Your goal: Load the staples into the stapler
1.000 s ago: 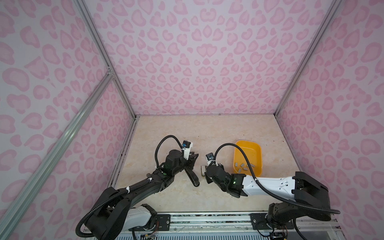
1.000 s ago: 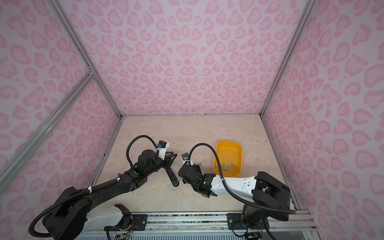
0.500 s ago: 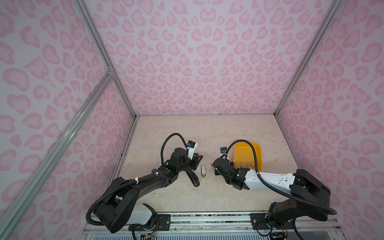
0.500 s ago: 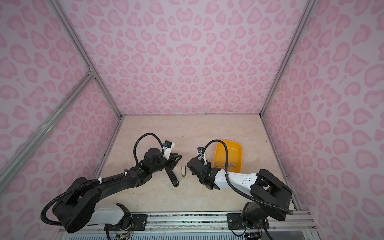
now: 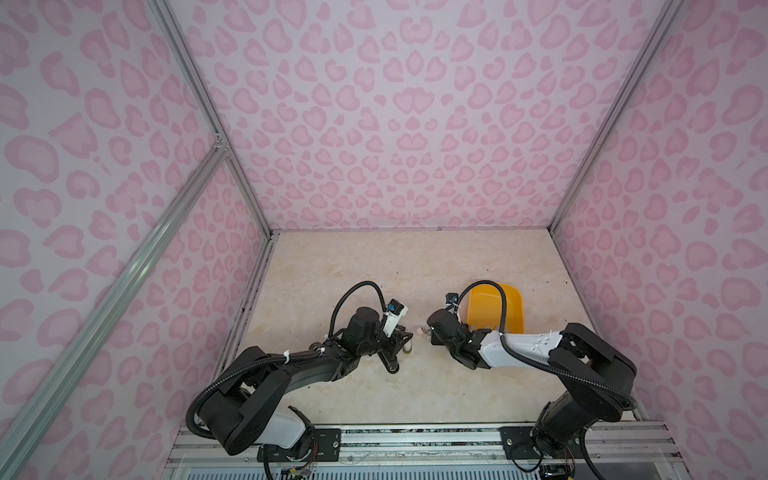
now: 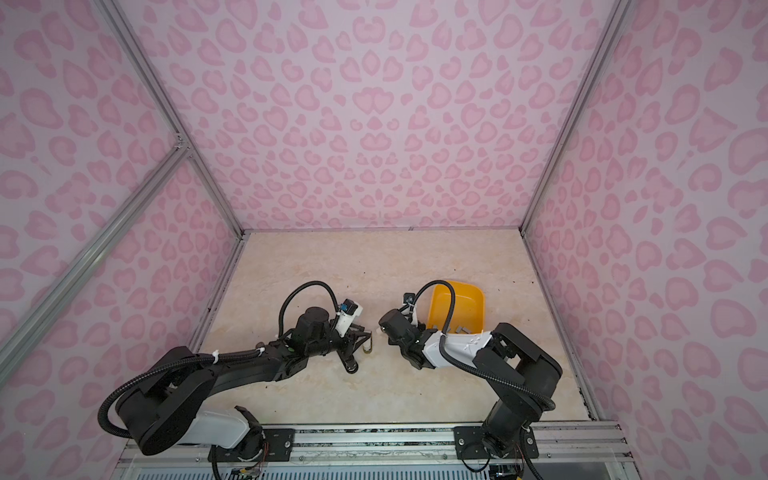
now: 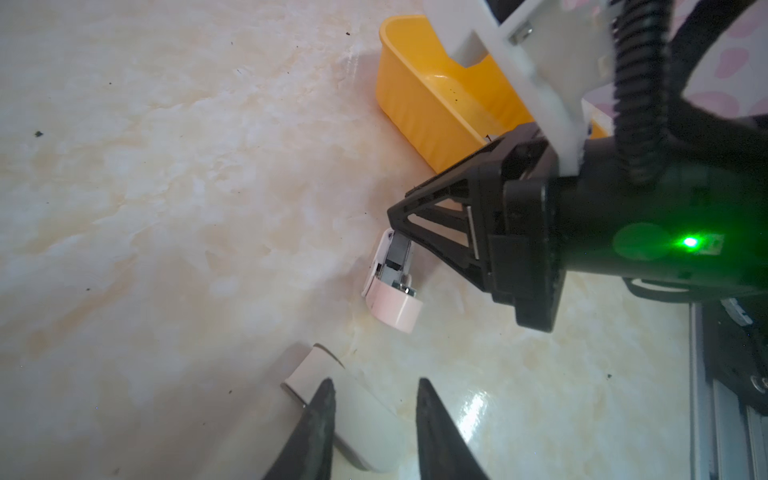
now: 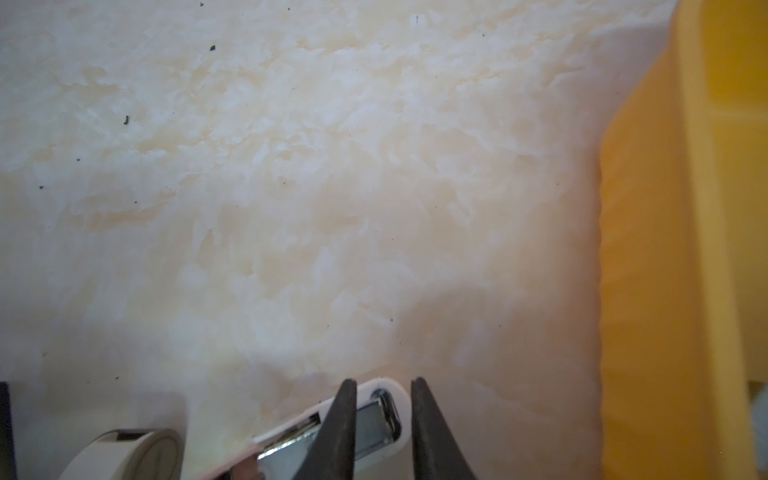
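Note:
My right gripper [image 7: 399, 232] is shut on the grey metal magazine of a small pink-and-white stapler [image 7: 392, 305], which hangs open just above the table. From the right wrist, that stapler [image 8: 374, 419] sits between the gripper's [image 8: 384, 386] fingers. A second, white stapler [image 7: 361, 411] lies below the fingers of my left gripper [image 7: 374, 386], which is partly open. In both top views the two grippers [image 5: 407, 337] [image 5: 426, 330] face each other a short gap apart. Grey staples [image 6: 457, 330] lie in the yellow tray [image 6: 473, 303].
The yellow tray [image 5: 513, 307] stands right behind my right gripper, its wall close beside the fingers [image 8: 665, 249]. Pink patterned walls close the table on three sides. A metal rail [image 5: 415, 440] runs along the front edge.
The two grippers were about the same short gap apart one second ago. My right gripper has pulled back towards the tray, and the left arm has shifted slightly.

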Robot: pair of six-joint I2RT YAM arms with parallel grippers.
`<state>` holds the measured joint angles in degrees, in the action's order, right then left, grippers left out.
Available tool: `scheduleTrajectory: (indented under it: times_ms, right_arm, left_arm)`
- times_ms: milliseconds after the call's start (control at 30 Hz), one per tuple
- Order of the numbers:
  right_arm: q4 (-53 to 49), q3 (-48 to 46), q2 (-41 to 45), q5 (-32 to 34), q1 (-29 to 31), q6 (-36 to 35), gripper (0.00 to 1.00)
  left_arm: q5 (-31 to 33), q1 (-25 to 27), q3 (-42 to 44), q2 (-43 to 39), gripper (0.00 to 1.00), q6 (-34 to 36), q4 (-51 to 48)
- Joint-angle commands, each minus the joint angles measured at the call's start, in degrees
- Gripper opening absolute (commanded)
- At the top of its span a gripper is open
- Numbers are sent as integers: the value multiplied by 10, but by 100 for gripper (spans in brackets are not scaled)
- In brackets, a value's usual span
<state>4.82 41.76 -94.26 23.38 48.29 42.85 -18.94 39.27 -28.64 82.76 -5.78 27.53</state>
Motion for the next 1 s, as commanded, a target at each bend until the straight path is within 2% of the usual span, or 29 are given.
scheduleTrajectory:
  times_ms: [0, 200, 500, 700, 900, 967]
  right_arm:
    - [14, -4, -11, 1, 0, 11, 20]
    - [23, -12, -17, -3, 0, 17, 12]
    - [36, -30, -8, -7, 4, 31, 10]
    - [50, -42, -2, -18, 4, 42, 9]
    - [50, -46, 0, -18, 4, 50, 7]
    - [50, -47, 0, -19, 4, 51, 7]
  left_arm:
    - [-19, 6, -12, 12, 34, 15, 25]
    - [-38, 20, -28, 35, 30, 18, 24]
    - [-53, 40, -50, 65, 22, 15, 32]
    - [-57, 43, -58, 78, 20, 8, 41]
    - [21, 43, -18, 28, 35, 0, 62]
    - [50, 42, 7, 3, 45, 0, 76]
